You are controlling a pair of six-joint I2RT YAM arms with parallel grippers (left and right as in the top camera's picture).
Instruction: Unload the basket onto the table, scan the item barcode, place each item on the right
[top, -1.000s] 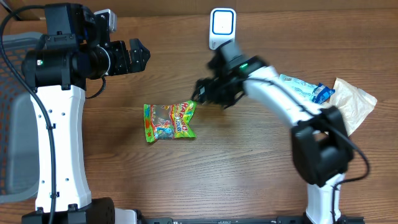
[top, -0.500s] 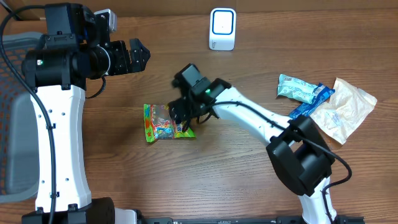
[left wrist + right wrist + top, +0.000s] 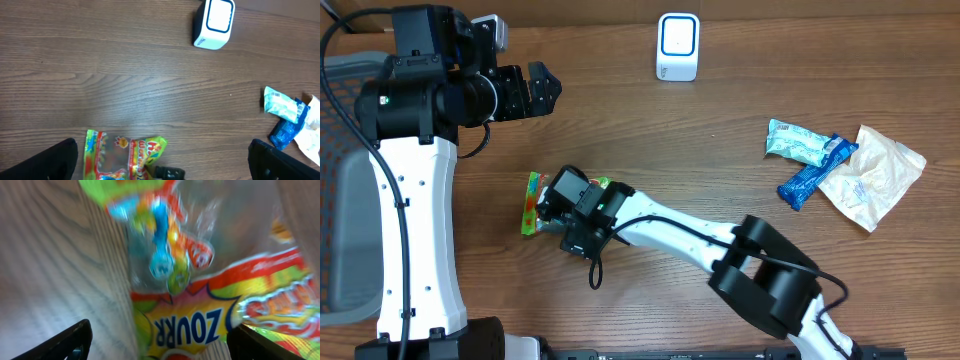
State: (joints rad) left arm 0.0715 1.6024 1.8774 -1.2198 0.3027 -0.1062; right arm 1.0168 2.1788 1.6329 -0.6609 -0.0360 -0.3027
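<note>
The bag [image 3: 531,203] lies left of centre on the table [image 3: 740,110], well apart from the scanner [image 3: 677,45] at the far edge. The right gripper [image 3: 159,347] sits right over it with jaws spread, the printed face filling the wrist view between the fingers, and nothing is pinched. The step in hand looks like the pickup. A flat, slippery pouch offers little to bite on, so aim for an edge or corner seam rather than the middle. Press down lightly so one finger slips under the film, then close firmly (the sweets inside will shift). No barcode shows on this face, so it is probably underneath; grip so the bag can be turned toward the scanner. The left gripper [image 3: 546,88], jaws spread and holding nothing, waits far left.
</note>
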